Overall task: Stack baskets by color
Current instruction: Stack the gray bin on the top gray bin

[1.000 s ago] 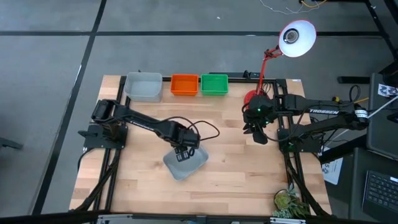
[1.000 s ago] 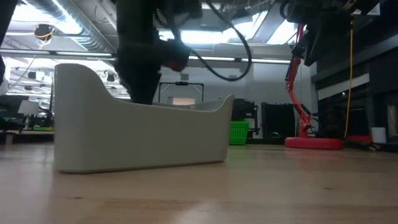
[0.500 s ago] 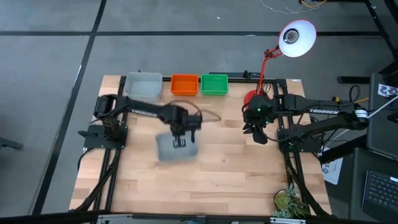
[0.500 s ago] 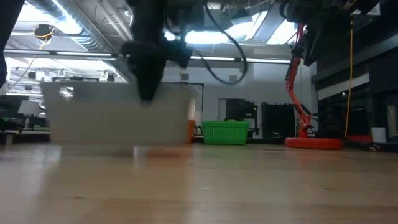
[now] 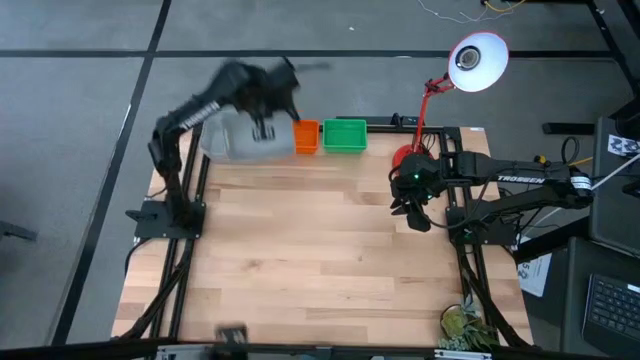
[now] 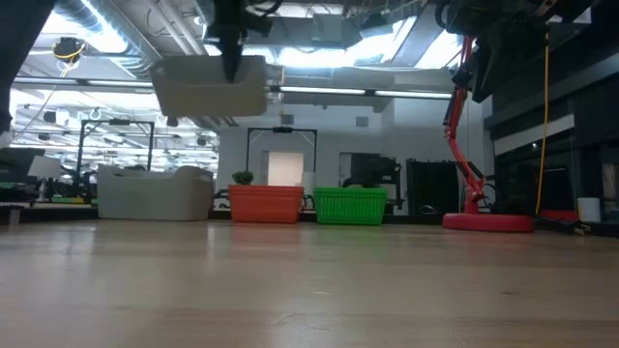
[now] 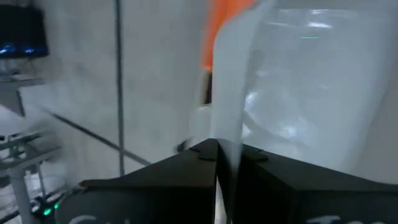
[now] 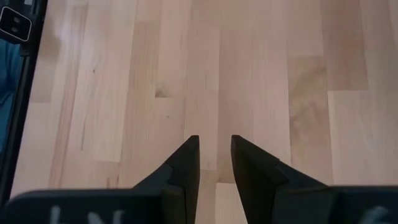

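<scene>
The left gripper (image 5: 265, 128) pinches one wall of a grey-white basket (image 5: 250, 145), carrying it in the air above the grey-white stack (image 6: 155, 192) at the table's far edge, probably to nest it there. Orange (image 6: 266, 203) and green (image 6: 350, 206) baskets stand beside. The right gripper (image 8: 214, 163) waits, narrowly parted, holding nothing.

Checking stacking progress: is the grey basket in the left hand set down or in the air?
In the air. The grey basket, pinched by the left hand, hangs well above the table.
</scene>
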`<state>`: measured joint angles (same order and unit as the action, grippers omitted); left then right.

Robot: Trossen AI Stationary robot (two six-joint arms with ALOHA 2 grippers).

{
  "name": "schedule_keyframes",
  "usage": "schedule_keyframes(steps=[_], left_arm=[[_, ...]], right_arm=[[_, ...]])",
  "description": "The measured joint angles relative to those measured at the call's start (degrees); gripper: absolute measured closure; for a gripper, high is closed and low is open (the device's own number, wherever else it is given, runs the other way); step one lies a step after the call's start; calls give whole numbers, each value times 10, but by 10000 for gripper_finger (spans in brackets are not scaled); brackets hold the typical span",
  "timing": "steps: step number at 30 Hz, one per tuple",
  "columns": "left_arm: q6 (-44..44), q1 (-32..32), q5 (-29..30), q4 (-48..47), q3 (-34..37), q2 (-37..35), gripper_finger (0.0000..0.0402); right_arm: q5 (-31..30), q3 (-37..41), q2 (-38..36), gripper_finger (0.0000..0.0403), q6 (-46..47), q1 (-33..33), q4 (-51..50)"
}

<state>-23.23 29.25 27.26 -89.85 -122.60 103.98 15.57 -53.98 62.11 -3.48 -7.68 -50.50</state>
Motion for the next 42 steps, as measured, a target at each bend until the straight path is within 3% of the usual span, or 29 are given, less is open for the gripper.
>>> schedule_keyframes(steps=[4, 7, 11, 14, 23, 26, 29, 42], left_arm=[[-115, 116, -10, -5, -4, 0, 401], [-166, 193, -50, 0, 10, 0, 401], [-223, 258, -121, 8, 47, 1, 401], [-264, 289, -124, 31, 81, 1, 401], [-310, 304, -114, 179, 212, 1, 401], [-321, 308, -91, 177, 234, 1, 401], [-342, 309, -62, 169, 243, 1, 401], [-379, 312, -107, 146, 244, 15, 402]], right_arm=[[0, 0, 0, 312, 0, 0, 0], [0, 0, 0, 312, 1, 0, 0], [0, 0, 0, 311, -1, 0, 0], [0, 0, 0, 312, -2, 0, 6], [-9, 0, 0, 311, 5, 0, 27], [-9, 0, 0, 312, 21, 0, 27], [-9, 0, 0, 312, 33, 0, 27], [-9, 0, 0, 312, 33, 0, 30]])
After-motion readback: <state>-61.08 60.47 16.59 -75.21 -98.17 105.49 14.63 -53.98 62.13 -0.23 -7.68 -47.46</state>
